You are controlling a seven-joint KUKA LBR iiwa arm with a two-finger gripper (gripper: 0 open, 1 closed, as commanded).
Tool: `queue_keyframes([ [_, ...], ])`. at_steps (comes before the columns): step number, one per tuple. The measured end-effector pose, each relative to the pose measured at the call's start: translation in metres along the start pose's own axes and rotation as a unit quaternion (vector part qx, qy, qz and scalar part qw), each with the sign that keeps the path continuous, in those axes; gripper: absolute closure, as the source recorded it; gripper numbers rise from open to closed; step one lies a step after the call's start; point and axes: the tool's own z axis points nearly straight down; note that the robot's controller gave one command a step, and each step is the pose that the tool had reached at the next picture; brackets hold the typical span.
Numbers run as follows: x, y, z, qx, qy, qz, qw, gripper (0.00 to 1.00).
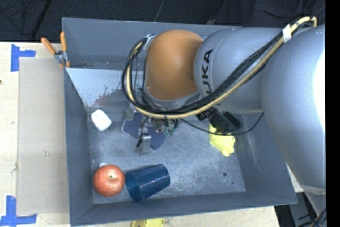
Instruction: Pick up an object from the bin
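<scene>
My gripper (143,143) is low in the middle of the bin, below the orange wrist cover. It stands over a flat blue-grey thing (130,127) that lies on the floor and shows on both sides of it. Whether the gripper touches this thing is hidden. A small white block (101,120) lies to the left of the gripper. Toward the front left, a dark blue cup (148,182) lies on its side, with a red apple (109,180) touching its rim.
A crumpled yellow thing (223,142) lies to the right of the gripper, partly under the arm and its cables. The big arm covers the bin's right and back part.
</scene>
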Motion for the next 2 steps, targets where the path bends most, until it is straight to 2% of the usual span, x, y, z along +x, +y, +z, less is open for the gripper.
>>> queue_keyframes([
  [1,0.008,0.004,0.020,0.000,0.0026,0.009,1.0000,0.00],
  [2,0.033,0.004,-0.032,0.001,0.0042,0.006,1.0000,0.00],
])
